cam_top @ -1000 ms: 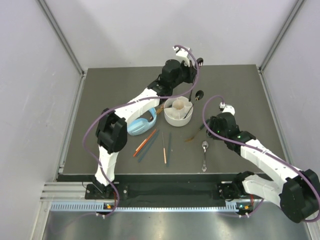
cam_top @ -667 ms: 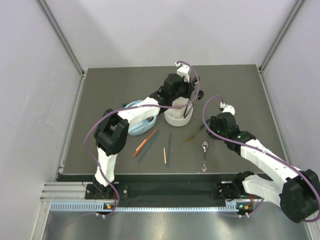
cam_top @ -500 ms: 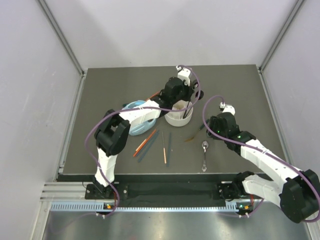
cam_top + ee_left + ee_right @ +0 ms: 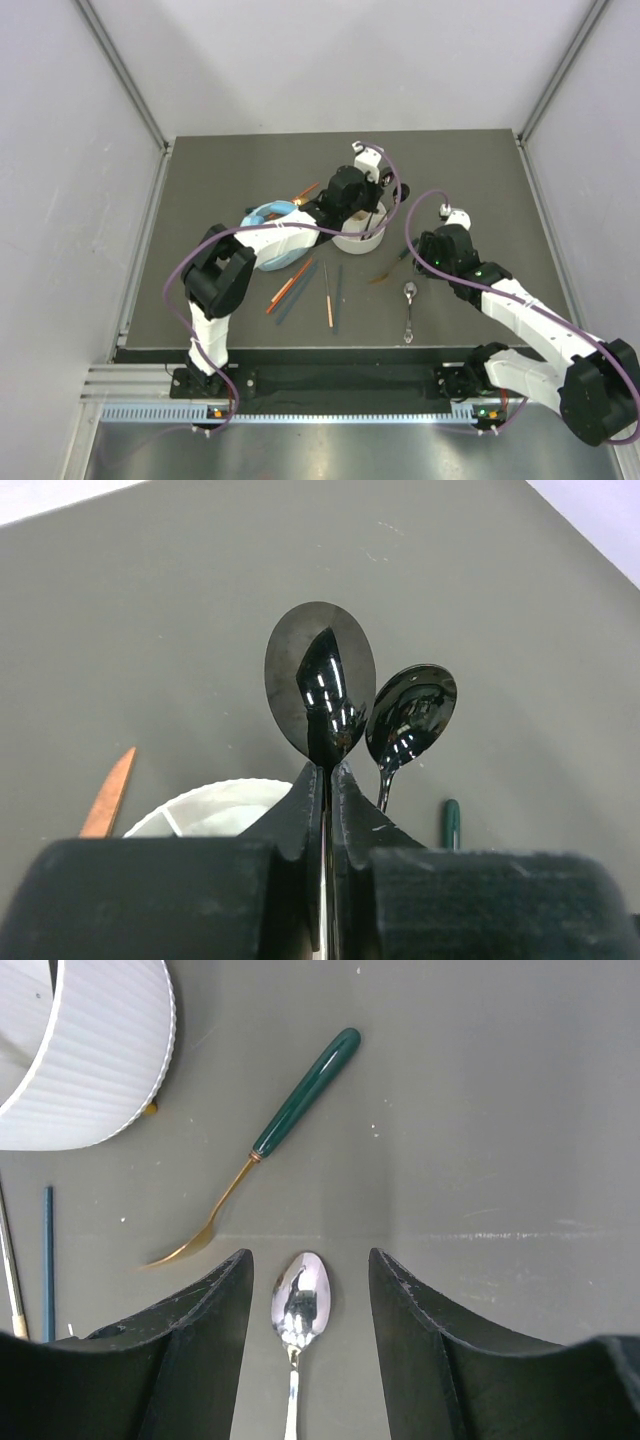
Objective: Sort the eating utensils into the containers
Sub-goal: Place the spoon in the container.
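My left gripper (image 4: 327, 770) is shut on a black spoon (image 4: 320, 680) and holds it bowl-up over the white container (image 4: 352, 240). A second black spoon (image 4: 410, 715) stands just to its right. In the top view the left gripper (image 4: 374, 203) hangs over the container's far right side. My right gripper (image 4: 310, 1295) is open, hovering above a silver spoon (image 4: 300, 1300) that lies on the mat between its fingers. A gold fork with a green handle (image 4: 262, 1172) lies beyond it. Orange and teal chopsticks (image 4: 328, 290) lie nearer the front.
Light blue headphones (image 4: 268, 240) sit left of the container, under the left arm. An orange-brown utensil tip (image 4: 306, 189) pokes out behind the arm. The white container's ribbed wall (image 4: 90, 1060) is at the right wrist view's upper left. Grey walls border the mat.
The left arm has pulled back and come down over the container with the black spoon in its grip. The right arm has stayed still.
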